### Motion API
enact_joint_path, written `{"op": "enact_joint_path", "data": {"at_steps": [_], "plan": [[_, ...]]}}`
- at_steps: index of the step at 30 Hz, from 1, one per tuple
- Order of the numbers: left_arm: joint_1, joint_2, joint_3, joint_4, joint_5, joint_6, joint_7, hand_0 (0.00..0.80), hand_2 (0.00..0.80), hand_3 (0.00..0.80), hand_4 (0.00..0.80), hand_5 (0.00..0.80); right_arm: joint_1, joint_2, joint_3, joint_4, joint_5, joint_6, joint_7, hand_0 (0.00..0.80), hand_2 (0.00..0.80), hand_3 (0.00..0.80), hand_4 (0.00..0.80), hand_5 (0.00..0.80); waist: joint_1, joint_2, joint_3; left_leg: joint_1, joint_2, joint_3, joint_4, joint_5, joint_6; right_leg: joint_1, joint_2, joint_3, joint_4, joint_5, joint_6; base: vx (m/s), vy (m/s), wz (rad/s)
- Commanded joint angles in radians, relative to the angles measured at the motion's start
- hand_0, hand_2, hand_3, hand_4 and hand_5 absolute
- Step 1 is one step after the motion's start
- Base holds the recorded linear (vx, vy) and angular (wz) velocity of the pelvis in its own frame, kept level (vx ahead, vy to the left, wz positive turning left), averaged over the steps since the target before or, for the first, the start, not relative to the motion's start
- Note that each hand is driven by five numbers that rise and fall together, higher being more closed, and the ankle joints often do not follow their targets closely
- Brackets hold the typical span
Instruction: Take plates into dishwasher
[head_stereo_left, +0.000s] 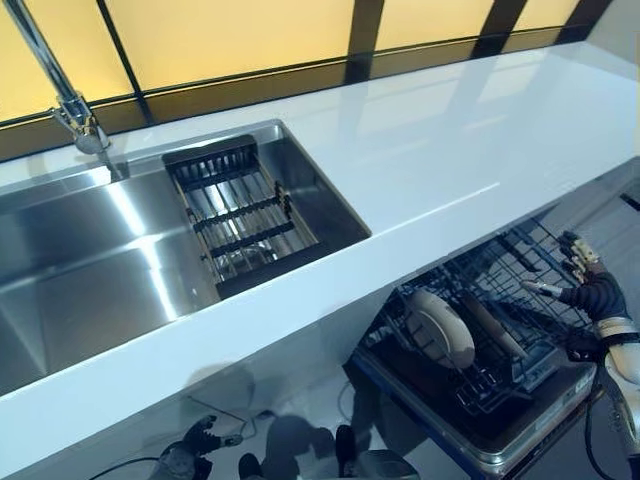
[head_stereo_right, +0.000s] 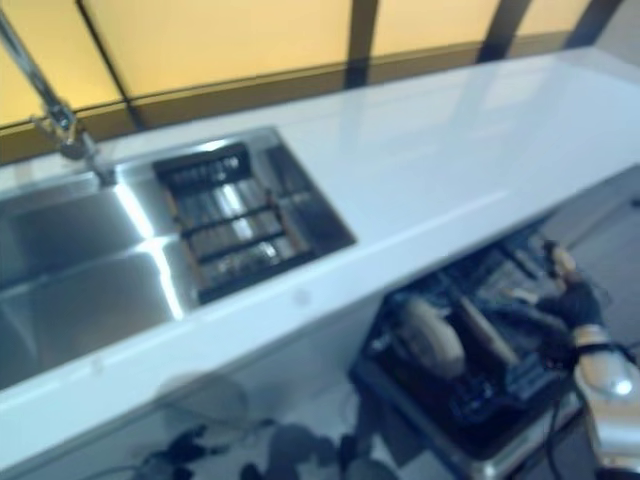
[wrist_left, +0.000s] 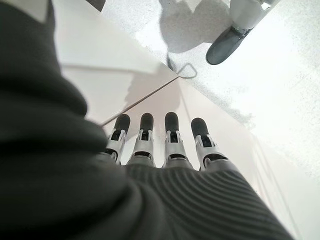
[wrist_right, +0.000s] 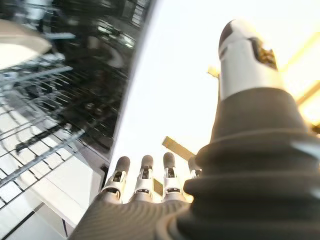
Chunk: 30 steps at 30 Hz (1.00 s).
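Currently my right hand (head_stereo_left: 585, 285) hangs over the far side of the pulled-out black wire dishwasher rack (head_stereo_left: 500, 330), fingers straight, nothing in its grasp. Two round white plates stand on edge in that rack, apart from the hand. My left hand (head_stereo_left: 195, 440) is low beneath the white surface (head_stereo_left: 450, 150), fingers (wrist_left: 172, 135) extended and empty. A dark slatted drainer basket (head_stereo_left: 240, 215) sits inside the stainless steel sink (head_stereo_left: 90, 270).

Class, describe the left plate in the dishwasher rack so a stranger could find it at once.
Below the white counter, the dishwasher rack is pulled out. A plate stands on edge in its left part: the left one of two pale round things among dark wires.
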Motion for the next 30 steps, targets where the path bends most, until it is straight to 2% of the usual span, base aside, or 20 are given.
{"op": "enact_joint_path", "data": {"at_steps": [1,6,9,12,17,19,22,27,30], "plan": [[-0.055,0.000,0.009,0.063,-0.004,-0.041,0.012,0.000,0.000,0.000,0.000,0.000,-0.047,0.029,-0.102,-0.051,0.148,-0.121,-0.040,0.000,0.000,0.000,0.000,0.000,-0.006,-0.026,-0.014,-0.046,-0.021,0.034,0.018,-0.018,0.051,0.017,0.045,-0.017,0.055,-0.095,0.016,0.000,0.033,-0.09],[-0.060,-0.006,-0.011,0.094,-0.020,-0.059,0.018,0.000,0.000,0.000,0.000,0.000,-0.059,0.083,-0.134,0.013,0.302,-0.173,-0.101,0.000,0.000,0.000,0.000,0.000,-0.021,-0.021,-0.025,-0.042,-0.021,0.051,0.015,-0.020,0.051,0.014,0.044,-0.010,0.047,-0.091,0.019,0.002,0.028,-0.12],[-0.071,-0.010,-0.026,0.116,-0.037,-0.070,0.023,0.000,0.000,0.000,0.000,0.000,-0.065,0.122,-0.171,0.084,0.445,-0.213,-0.154,0.000,0.000,0.000,0.000,0.000,-0.034,-0.012,-0.029,-0.042,-0.018,0.062,0.017,-0.021,0.049,0.008,0.044,-0.005,0.053,-0.092,0.019,-0.003,0.008,-0.01],[-0.085,-0.012,-0.044,0.123,-0.055,-0.072,0.023,0.000,0.000,0.000,0.000,0.000,-0.059,0.136,-0.193,0.188,0.469,-0.231,-0.201,0.000,0.000,0.000,0.000,0.000,-0.047,-0.001,-0.025,-0.040,-0.017,0.070,0.018,-0.023,0.047,-0.002,0.044,0.002,0.064,-0.095,0.018,-0.013,0.031,-0.10],[-0.106,-0.012,-0.062,0.133,-0.068,-0.082,0.021,0.000,0.000,0.000,0.000,0.000,-0.057,0.112,-0.205,0.364,0.509,-0.218,-0.258,0.000,0.000,0.000,0.000,0.000,-0.065,0.012,-0.016,-0.039,-0.014,0.076,0.018,-0.023,0.043,-0.017,0.045,0.013,0.076,-0.096,0.018,-0.025,0.013,-0.06],[-0.105,-0.016,-0.075,0.145,-0.071,-0.100,0.023,0.000,0.000,0.000,0.000,0.000,-0.057,0.089,-0.207,0.503,0.534,-0.201,-0.270,0.000,0.000,0.000,0.000,0.000,-0.071,0.017,-0.016,-0.031,-0.014,0.079,0.017,-0.026,0.037,-0.009,0.042,0.018,0.071,-0.095,0.019,0.014,0.004,-0.05],[-0.107,-0.018,-0.084,0.147,-0.064,-0.106,0.019,0.000,0.000,0.000,0.000,0.000,-0.053,0.085,-0.209,0.625,0.550,-0.162,-0.285,0.000,0.000,0.000,0.000,0.000,-0.072,0.025,-0.018,-0.031,-0.014,0.082,0.021,-0.024,0.030,-0.005,0.037,0.018,0.063,-0.089,0.019,0.008,-0.009,-0.07],[-0.133,-0.019,-0.091,0.143,-0.064,-0.101,0.007,0.000,0.000,0.000,0.000,0.000,-0.056,0.123,-0.194,0.773,0.572,-0.125,-0.295,0.000,0.000,0.000,0.000,0.000,-0.074,0.045,-0.014,-0.034,-0.014,0.083,0.018,-0.017,0.025,-0.011,0.032,0.017,0.056,-0.083,0.019,-0.038,-0.013,-0.05],[-0.143,-0.024,-0.091,0.143,-0.060,-0.097,0.002,0.000,0.000,0.000,0.000,0.000,-0.054,0.165,-0.175,0.859,0.588,-0.132,-0.271,0.000,0.000,0.000,0.000,0.000,-0.076,0.056,-0.013,-0.036,-0.015,0.084,0.019,-0.015,0.023,-0.012,0.029,0.019,0.054,-0.081,0.020,0.000,0.000,0.00]]}}
